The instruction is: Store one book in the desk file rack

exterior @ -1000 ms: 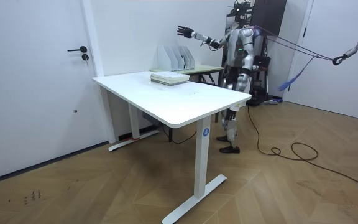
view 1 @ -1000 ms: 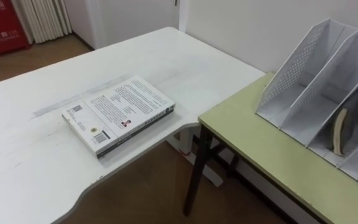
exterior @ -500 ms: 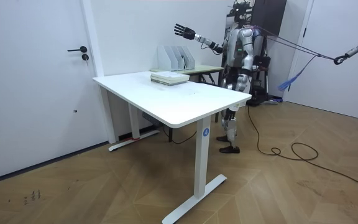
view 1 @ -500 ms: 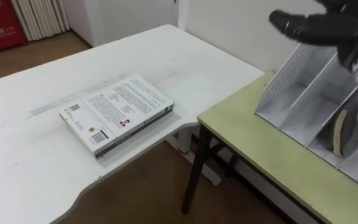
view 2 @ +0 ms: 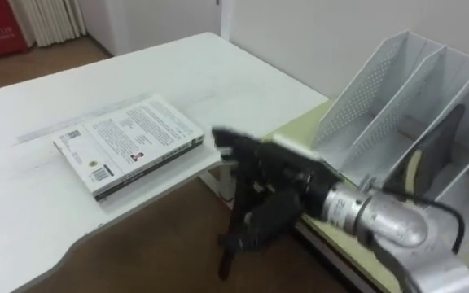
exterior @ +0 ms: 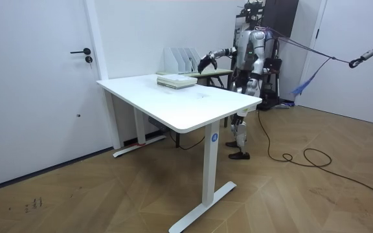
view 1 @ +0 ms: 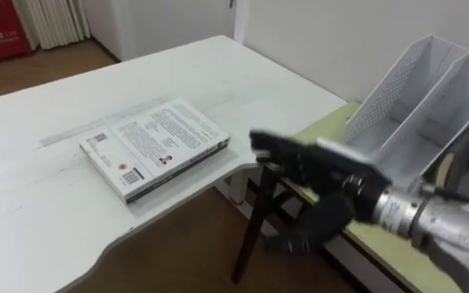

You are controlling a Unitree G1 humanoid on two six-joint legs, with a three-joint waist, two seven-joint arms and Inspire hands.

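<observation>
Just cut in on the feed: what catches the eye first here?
The dark right hand, fingers open, held over the gap between white table and green desk. To its left a book lies flat near the table's edge; to its right the file rack stands on the desk.

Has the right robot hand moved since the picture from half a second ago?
Yes. The right robot hand has dropped from above the file rack to low in front of it, nearer the book.
</observation>
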